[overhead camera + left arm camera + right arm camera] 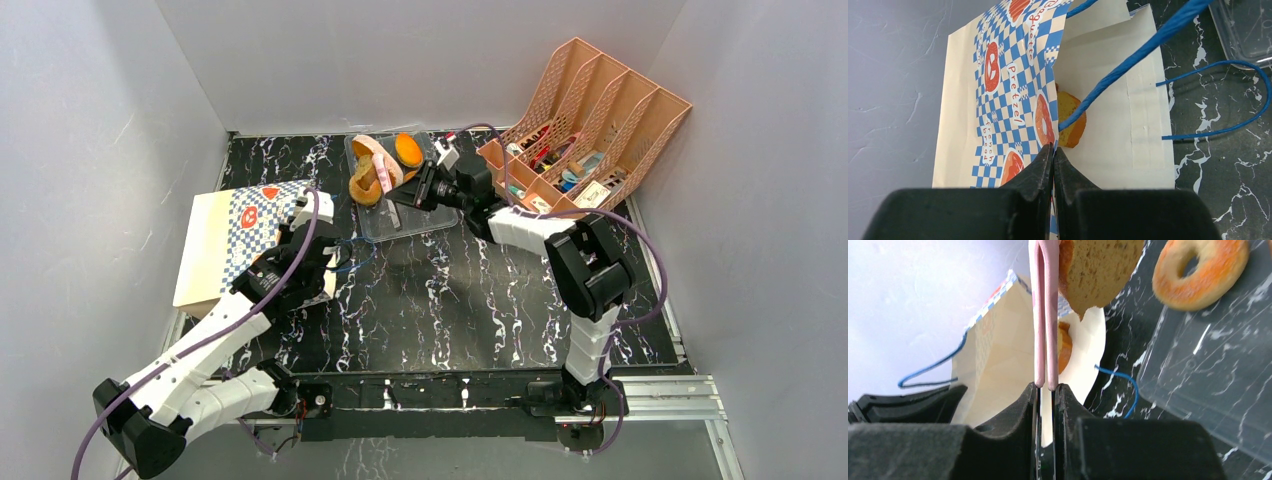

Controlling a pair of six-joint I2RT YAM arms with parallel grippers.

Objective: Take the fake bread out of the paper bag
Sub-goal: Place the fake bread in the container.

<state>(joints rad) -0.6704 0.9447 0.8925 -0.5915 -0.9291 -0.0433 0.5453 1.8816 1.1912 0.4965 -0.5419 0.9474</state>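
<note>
Reaching forward, right claw [1046, 392] on tongs [1044, 315]

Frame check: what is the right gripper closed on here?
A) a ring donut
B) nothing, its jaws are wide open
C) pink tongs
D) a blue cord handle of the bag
C: in the right wrist view the right gripper pinches the pink tongs, with a bread slice at their far end, above the clear tray.

arms [520, 228]: white links, black joints | cables [297, 250]: purple | gripper [1053, 152]: black
</note>
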